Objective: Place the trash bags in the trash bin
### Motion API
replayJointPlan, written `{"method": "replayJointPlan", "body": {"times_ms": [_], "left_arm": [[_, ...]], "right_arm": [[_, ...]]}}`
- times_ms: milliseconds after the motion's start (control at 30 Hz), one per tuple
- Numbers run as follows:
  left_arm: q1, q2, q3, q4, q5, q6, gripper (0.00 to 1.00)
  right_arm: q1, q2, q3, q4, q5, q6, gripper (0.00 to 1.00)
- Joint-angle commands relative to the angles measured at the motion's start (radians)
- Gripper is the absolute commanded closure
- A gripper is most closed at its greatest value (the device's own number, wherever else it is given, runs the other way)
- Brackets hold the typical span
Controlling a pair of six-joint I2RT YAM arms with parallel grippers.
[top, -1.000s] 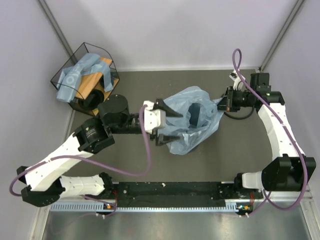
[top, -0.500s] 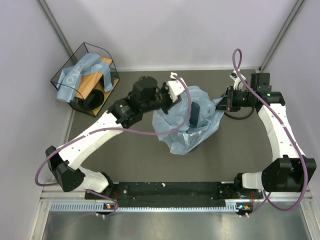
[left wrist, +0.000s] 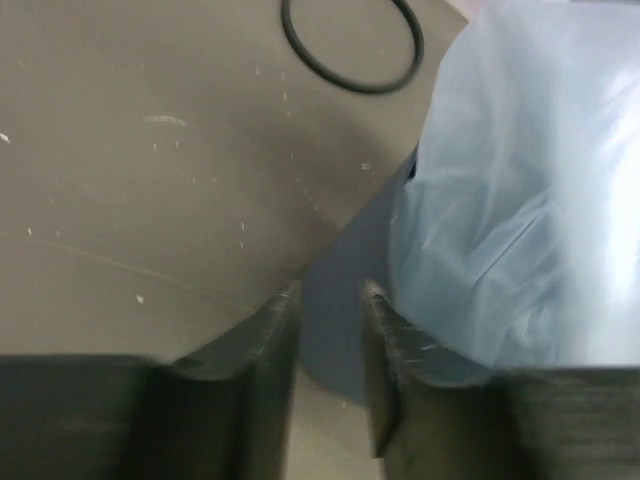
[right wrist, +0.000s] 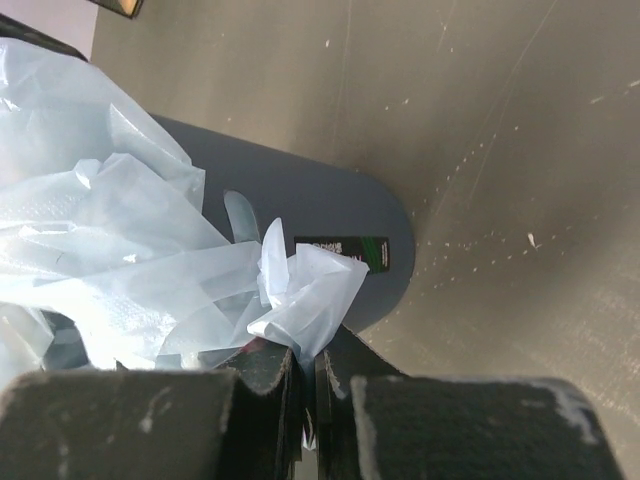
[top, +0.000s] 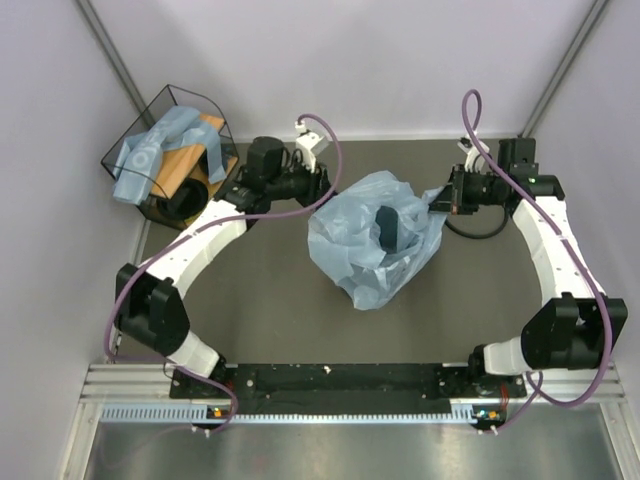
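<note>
Since the earlier frames the left gripper has swung off the left edge of the trash bag to the upper centre-left of the overhead view. Its fingers are now drawn nearly together, with a narrow, unoccupied gap between them. The bag is a crinkled, translucent light-blue film spread over the trash bin at the centre of the table. The right gripper is clamped on a bunched fold of the film at the bag's right edge. From above, the film covers nearly all of the dark blue-grey bin, and only a dark patch shows at the bag's mouth. How far the film reaches inside cannot be told. A black ring lies on the table, cut off by the top of the left wrist frame. A black label on the bin wall is illegible.
</note>
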Motion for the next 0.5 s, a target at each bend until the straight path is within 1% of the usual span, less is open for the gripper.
{"method": "replayJointPlan", "body": {"times_ms": [0, 33, 67, 100, 133, 200, 233, 267, 300, 333, 367, 400, 433, 467], "left_arm": [[0.097, -0.088, -0.074, 0.192, 0.251, -0.14, 0.48], [0.102, -0.117, -0.091, 0.224, 0.237, -0.122, 0.39], [0.112, -0.173, -0.094, 0.209, 0.231, -0.096, 0.31], [0.114, -0.197, -0.073, 0.179, 0.22, -0.067, 0.3], [0.117, -0.233, -0.056, 0.092, 0.196, -0.008, 0.3], [0.117, -0.275, -0.006, 0.03, 0.202, 0.049, 0.32], [0.111, -0.322, 0.005, 0.001, 0.206, 0.141, 0.32], [0.085, -0.341, 0.016, -0.057, 0.224, 0.186, 0.32], [0.064, -0.352, 0.058, -0.122, 0.231, 0.239, 0.32], [0.036, -0.355, 0.089, -0.191, 0.232, 0.36, 0.32], [-0.034, -0.349, 0.118, -0.343, 0.217, 0.42, 0.32], [-0.077, -0.346, 0.163, -0.402, 0.2, 0.473, 0.32], [-0.123, -0.338, 0.171, -0.439, 0.173, 0.538, 0.32], [-0.203, -0.336, 0.171, -0.478, 0.153, 0.554, 0.31]], "right_arm": [[0.007, -0.011, 0.063, 0.039, -0.021, 0.009, 0.98], [0.007, -0.022, 0.063, 0.039, -0.03, 0.01, 0.98], [0.007, -0.027, 0.063, 0.039, -0.03, 0.012, 0.98], [0.007, -0.031, 0.062, 0.039, -0.032, 0.013, 0.98], [0.007, -0.037, 0.059, 0.039, -0.033, 0.015, 0.98], [0.007, -0.05, 0.052, 0.039, -0.033, 0.012, 0.98], [0.007, -0.053, 0.045, 0.039, -0.032, 0.01, 0.98], [0.007, -0.054, 0.042, 0.037, -0.03, 0.012, 0.98], [0.007, -0.054, 0.039, 0.037, -0.029, 0.007, 0.98], [0.007, -0.054, 0.034, 0.037, -0.027, 0.003, 0.98], [0.007, -0.054, 0.031, 0.037, -0.024, 0.001, 0.98], [0.007, -0.054, 0.031, 0.037, -0.021, -0.001, 0.98], [0.007, -0.054, 0.029, 0.038, -0.023, -0.001, 0.98], [0.007, -0.053, 0.029, 0.037, -0.024, -0.001, 0.98]]}}
